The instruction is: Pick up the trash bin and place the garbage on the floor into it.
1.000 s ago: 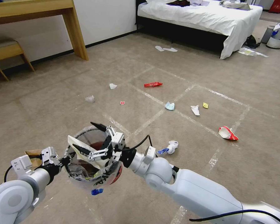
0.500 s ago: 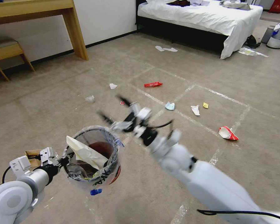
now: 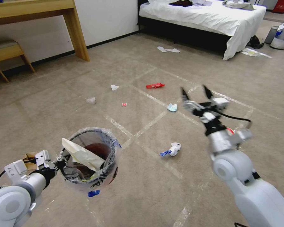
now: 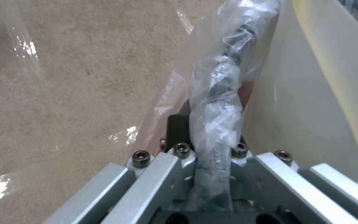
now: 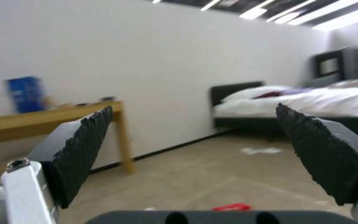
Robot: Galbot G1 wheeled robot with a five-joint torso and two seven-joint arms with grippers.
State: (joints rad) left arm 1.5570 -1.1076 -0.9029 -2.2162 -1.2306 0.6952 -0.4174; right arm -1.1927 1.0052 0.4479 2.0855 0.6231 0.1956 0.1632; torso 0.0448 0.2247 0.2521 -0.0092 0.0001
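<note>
The trash bin (image 3: 89, 159), dark mesh with a crinkly clear liner, hangs low on the left above the floor (image 3: 142, 189). My left gripper (image 3: 58, 164) is shut on its rim (image 4: 220, 77), clamping the plastic-wrapped wire in the left wrist view (image 4: 210, 137). A cream paper (image 3: 83, 154) leans inside the bin. My right gripper (image 3: 195, 91) stands open and empty, raised over the carpet to the right (image 5: 193, 124). Garbage on the floor: a white-and-blue wad (image 3: 172, 148), a red wrapper (image 3: 155, 85), a pale blue mask (image 3: 172, 107), a white scrap (image 3: 114, 87), a tissue (image 3: 91, 100).
A bed (image 3: 211, 19) stands at the back, with slippers (image 3: 168, 49) in front of it. A larger grey bin (image 3: 282, 36) sits far right. A wooden desk (image 3: 53, 12) and stool (image 3: 6, 52) line the left wall. A brown paper bag (image 3: 30, 156) lies beside my left gripper.
My right gripper has pulled out of the bin's mouth and swung up and to the right, staying open. The bin and left gripper have shifted slightly to the left.
</note>
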